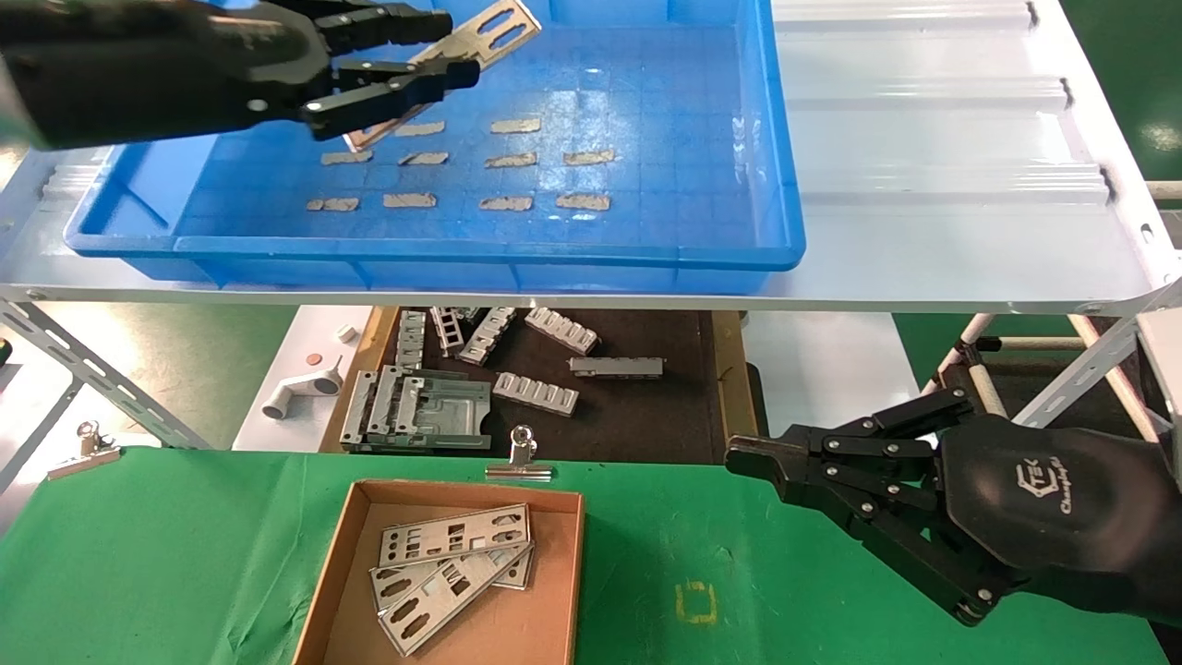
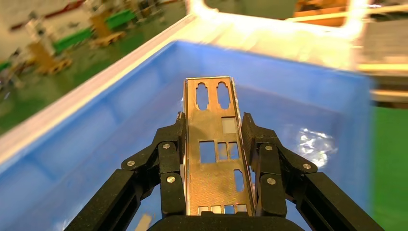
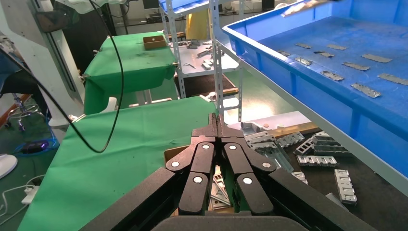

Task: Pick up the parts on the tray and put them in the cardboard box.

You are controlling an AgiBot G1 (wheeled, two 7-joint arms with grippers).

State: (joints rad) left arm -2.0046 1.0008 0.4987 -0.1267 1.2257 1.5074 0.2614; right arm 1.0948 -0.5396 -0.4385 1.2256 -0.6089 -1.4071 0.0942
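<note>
My left gripper [image 1: 443, 51] is shut on a silver punched plate [image 1: 480, 39], holding it by its long edges above the far left of the blue tray [image 1: 462, 254]. In the left wrist view the plate [image 2: 211, 163] lies lengthwise between the fingers [image 2: 171, 159]. The tray floor shows only tan tape strips [image 1: 512, 159]. The cardboard box [image 1: 351, 536] sits on the green table at the front with three plates [image 1: 452, 536] in it. My right gripper [image 1: 739, 454] is shut and empty, hovering to the right of the box; it also shows in the right wrist view [image 3: 216, 119].
The tray rests on a white shelf [image 1: 942, 166]. Below it a dark board [image 1: 628, 406] holds several chunky grey ribbed pieces [image 1: 536, 392]. Binder clips [image 1: 522, 457] hold the green cloth [image 1: 739, 573] at the table's far edge.
</note>
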